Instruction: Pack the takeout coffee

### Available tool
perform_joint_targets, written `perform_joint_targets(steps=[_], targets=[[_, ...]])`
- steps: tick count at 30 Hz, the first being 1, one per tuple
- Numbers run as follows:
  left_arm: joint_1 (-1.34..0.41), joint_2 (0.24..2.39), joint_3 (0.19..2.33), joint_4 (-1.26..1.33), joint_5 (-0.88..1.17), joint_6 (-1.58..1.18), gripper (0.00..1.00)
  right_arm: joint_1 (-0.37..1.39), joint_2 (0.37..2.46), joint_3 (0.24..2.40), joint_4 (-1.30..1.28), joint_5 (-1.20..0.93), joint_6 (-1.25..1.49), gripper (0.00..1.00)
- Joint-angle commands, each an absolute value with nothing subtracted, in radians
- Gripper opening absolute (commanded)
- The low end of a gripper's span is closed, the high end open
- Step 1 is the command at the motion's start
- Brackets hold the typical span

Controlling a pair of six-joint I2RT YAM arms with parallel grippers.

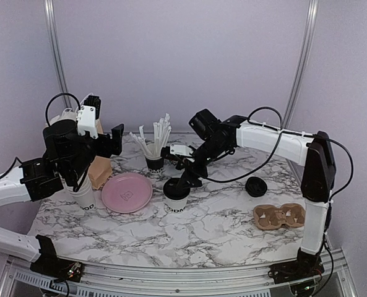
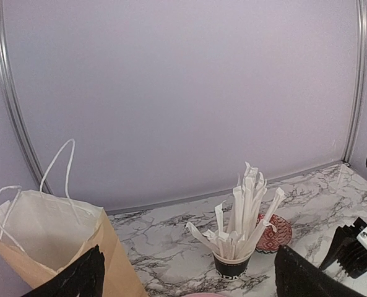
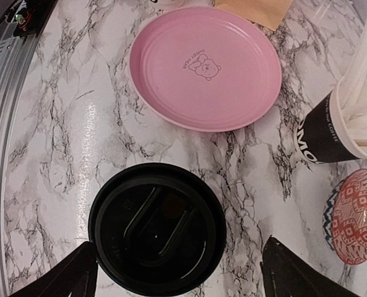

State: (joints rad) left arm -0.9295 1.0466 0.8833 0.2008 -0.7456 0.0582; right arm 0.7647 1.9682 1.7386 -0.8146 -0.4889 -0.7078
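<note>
Your right gripper (image 3: 178,257) hangs spread wide directly above the takeout coffee (image 3: 157,228), one finger on each side of its black lid, grasping nothing. The cup stands upright on the marble table (image 1: 220,229), just beside the pink plate (image 1: 127,192). Your left gripper (image 2: 188,266) is raised, likewise spread and empty.

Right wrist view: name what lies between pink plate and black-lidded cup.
Only bare marble tabletop between the pink plate and takeout coffee; right wrist view shows it.
</note>
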Motion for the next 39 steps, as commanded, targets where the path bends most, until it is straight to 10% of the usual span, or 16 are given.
perform_joint_targets(steps=[1,39], targets=[[-0.922,1.048,0.877,0.240,-0.767,0.071,0.96,0.781,2.020,1.822,-0.897,-0.508,-0.720,0.89],[-0.922,1.106,0.909,0.170,-0.706,0.043,0.96,0.562,1.951,1.804,-0.935,-0.508,-0.608,0.70]])
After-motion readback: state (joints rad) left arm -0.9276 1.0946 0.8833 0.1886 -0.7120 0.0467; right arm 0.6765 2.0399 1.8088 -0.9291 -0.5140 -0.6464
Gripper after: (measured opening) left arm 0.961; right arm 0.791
